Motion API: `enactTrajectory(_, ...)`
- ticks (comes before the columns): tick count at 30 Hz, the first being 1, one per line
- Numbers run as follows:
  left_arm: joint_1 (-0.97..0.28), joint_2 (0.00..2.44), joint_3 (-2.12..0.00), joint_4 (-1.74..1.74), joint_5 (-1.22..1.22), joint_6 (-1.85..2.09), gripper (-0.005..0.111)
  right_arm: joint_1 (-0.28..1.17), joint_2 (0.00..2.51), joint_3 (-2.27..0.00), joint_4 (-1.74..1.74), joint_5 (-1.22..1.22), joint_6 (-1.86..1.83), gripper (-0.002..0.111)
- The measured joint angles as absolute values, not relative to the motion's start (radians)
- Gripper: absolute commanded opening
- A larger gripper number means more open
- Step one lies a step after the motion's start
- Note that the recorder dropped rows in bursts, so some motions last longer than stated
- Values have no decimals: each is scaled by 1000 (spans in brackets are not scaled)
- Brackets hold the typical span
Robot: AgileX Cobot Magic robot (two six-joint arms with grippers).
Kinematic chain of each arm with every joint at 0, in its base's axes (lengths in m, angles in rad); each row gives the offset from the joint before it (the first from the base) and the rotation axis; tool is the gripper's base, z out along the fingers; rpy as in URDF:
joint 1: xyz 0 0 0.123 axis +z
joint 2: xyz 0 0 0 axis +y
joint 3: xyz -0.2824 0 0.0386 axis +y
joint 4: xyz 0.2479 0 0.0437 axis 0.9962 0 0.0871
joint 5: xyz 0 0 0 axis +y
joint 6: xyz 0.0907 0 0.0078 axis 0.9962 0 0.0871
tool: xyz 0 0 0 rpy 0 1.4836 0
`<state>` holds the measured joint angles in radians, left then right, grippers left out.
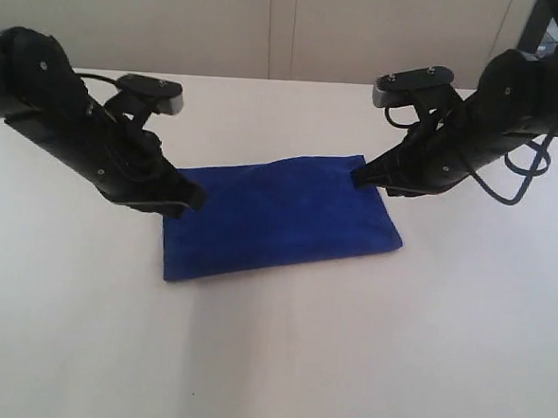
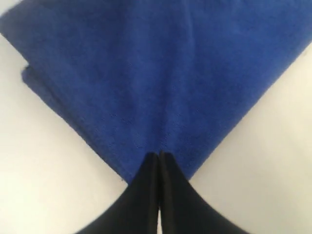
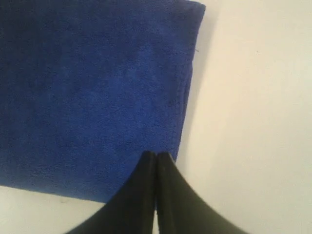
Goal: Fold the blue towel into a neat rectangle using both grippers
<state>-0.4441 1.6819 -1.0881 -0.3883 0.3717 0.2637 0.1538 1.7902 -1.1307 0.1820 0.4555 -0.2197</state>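
White table (image 1: 270,360), blue towel (image 1: 278,218) folded flat — left gripper (image 1: 196,196), right gripper (image 1: 359,176) closed.

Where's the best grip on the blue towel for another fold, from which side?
Probably the two corners farthest in the exterior view: the blue towel lies flat, folded, so only edges give a pinch. Left pincer and right pincer, both shut, sit there; come in low from each outer end, catching all layers.

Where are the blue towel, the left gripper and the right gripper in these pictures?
blue towel (image 1: 278,218), exterior view, middle of its top face.
left gripper (image 2: 159,155), left wrist view, between the tips of its shut jaws.
right gripper (image 3: 156,154), right wrist view, between the tips of its shut jaws.
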Motion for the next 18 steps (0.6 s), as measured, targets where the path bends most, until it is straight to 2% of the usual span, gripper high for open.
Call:
enactTrajectory(8, -317, 1744, -1093, -374, 339, 172, 0, 112, 1852, -1131, 178, 421, -208, 0)
enactTrajectory(18, -305, 1920, -1157, -375, 254, 158, 0, 110, 1935, -1174, 146, 430, -203, 0)
